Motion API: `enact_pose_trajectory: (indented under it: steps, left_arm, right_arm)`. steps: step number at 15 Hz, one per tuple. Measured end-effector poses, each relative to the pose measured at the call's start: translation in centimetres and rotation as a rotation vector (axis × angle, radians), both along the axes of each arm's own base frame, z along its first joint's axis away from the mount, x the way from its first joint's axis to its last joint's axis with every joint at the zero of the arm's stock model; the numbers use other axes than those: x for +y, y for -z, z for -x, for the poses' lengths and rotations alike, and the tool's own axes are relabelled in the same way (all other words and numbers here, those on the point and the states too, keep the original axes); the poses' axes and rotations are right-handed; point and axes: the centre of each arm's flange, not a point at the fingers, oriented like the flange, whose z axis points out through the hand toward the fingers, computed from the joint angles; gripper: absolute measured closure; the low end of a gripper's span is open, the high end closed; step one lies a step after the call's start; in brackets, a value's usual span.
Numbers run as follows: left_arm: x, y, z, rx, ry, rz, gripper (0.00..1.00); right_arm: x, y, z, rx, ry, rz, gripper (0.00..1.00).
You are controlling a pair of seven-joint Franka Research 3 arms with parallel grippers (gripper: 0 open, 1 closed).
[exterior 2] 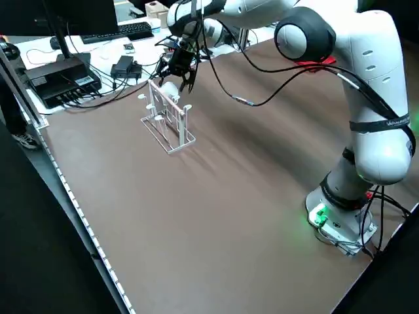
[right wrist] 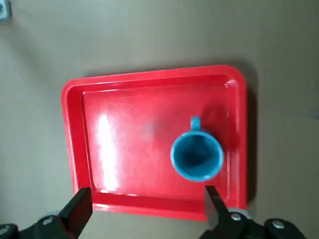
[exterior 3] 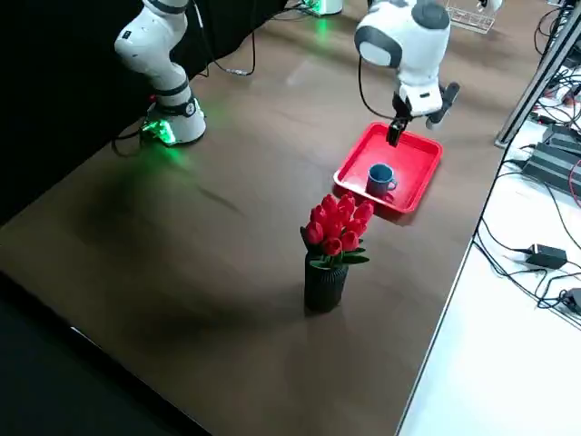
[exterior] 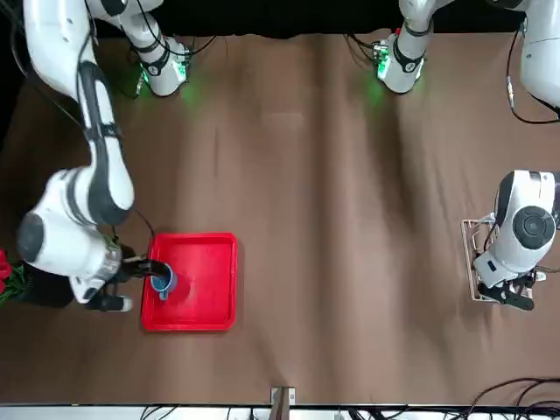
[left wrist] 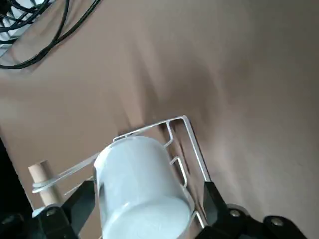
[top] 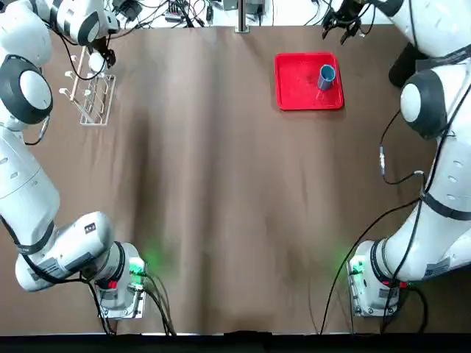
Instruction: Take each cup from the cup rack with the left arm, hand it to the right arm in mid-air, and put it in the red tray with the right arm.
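The white cup hangs on a peg of the white wire cup rack at the far left of the table. My left gripper is down at the rack and open, one finger on each side of the cup with small gaps showing. In the left side view this gripper sits over the rack's far end. The blue cup stands upright in the red tray near its right side. My right gripper hovers open and empty above the tray, just past its far right corner.
A dark vase of red tulips stands near the table's right edge, to the right of the tray. Cables and electronics lie on the white bench beyond the far edge. A metal post rises at the far edge's middle.
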Motion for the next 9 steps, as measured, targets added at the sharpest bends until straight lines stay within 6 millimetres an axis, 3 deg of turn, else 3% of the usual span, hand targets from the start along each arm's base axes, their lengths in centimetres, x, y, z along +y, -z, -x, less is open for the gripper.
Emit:
enact_pose_trajectory:
  steps: [2,4,9]
  left_arm:
    - [0.2,0.1,0.1,0.013,0.011,-0.032,0.04]
    - [0.3,0.1,0.2,0.022,0.019,-0.053,0.04]
    - [0.1,0.3,0.4,0.043,0.018,-0.068,0.05]
  right_arm:
    - [-1.5,-1.6,0.6,0.015,-0.017,-0.003,0.01]
    - [-2.8,-1.7,0.6,0.021,-0.019,-0.005,0.01]
    - [-3.0,-1.4,0.7,0.025,-0.023,-0.005,0.0]
